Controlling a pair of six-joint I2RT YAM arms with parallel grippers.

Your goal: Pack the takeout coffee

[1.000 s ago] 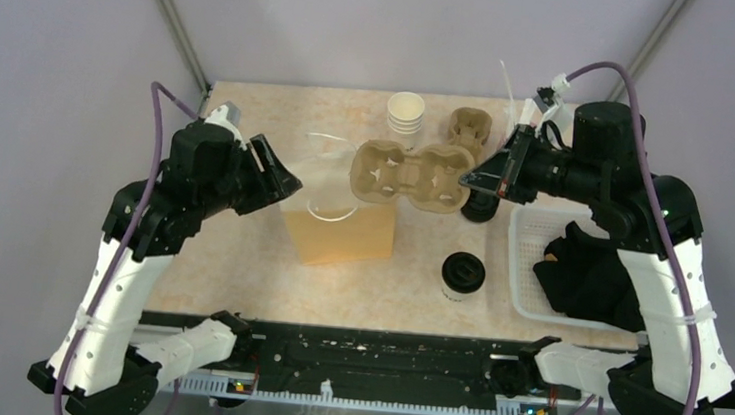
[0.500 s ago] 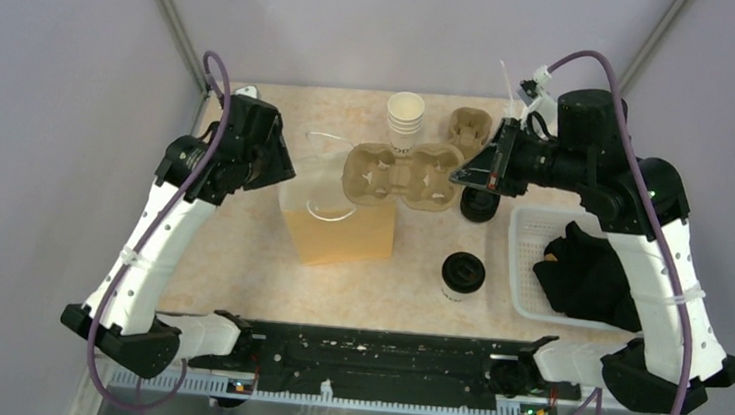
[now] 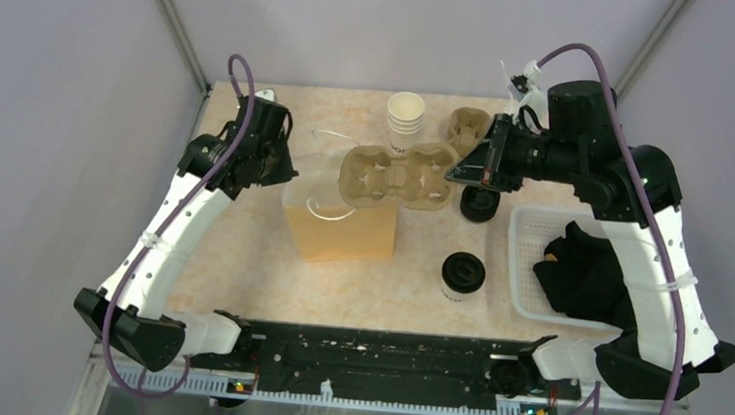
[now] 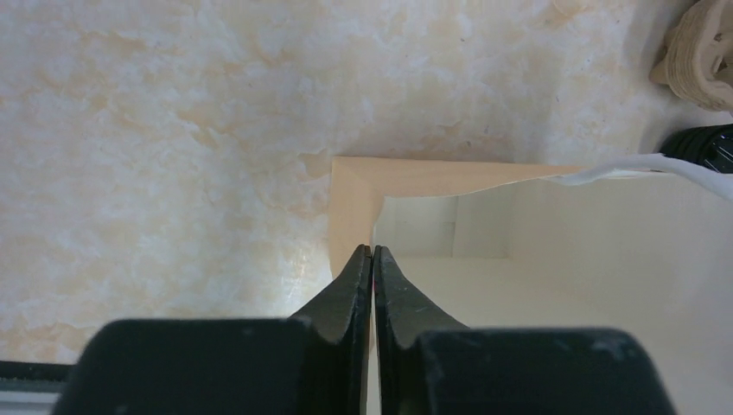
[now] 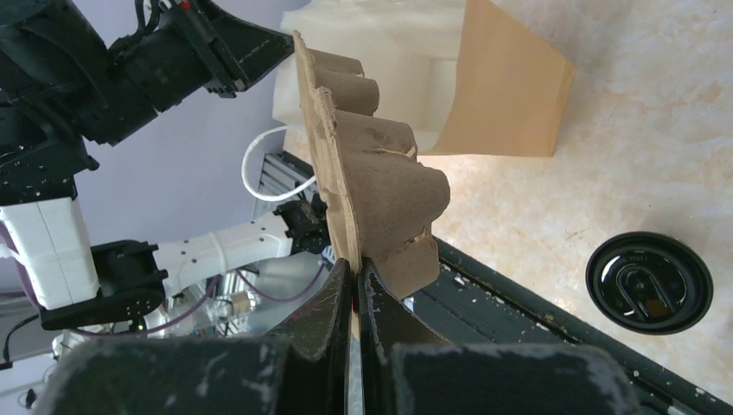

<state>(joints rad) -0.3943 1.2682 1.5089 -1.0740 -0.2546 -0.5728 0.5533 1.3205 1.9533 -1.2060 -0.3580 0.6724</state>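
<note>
R gripper (image 5: 354,270) clamped on end edge of cup carrier (image 3: 397,173). Carrier long axis runs L–R in top view, partly over mouth of bag (image 3: 341,233). L gripper (image 4: 372,259) pinched together on bag rim. Lidded coffee (image 3: 463,274) stands lower centre-right, nearer R arm, apart from both grippers.

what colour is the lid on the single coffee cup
Black. The takeout coffee lid shows best in the right wrist view.

1. A stack of lidless white cups (image 3: 405,116) stands upright at the far edge of the bench (image 3: 406,293).
2. A pulp carrier (image 3: 396,175) sits above the open paper bag (image 3: 341,233).
3. A white basket (image 3: 522,266) holds a dark item (image 3: 589,272), possibly cloth.
</note>
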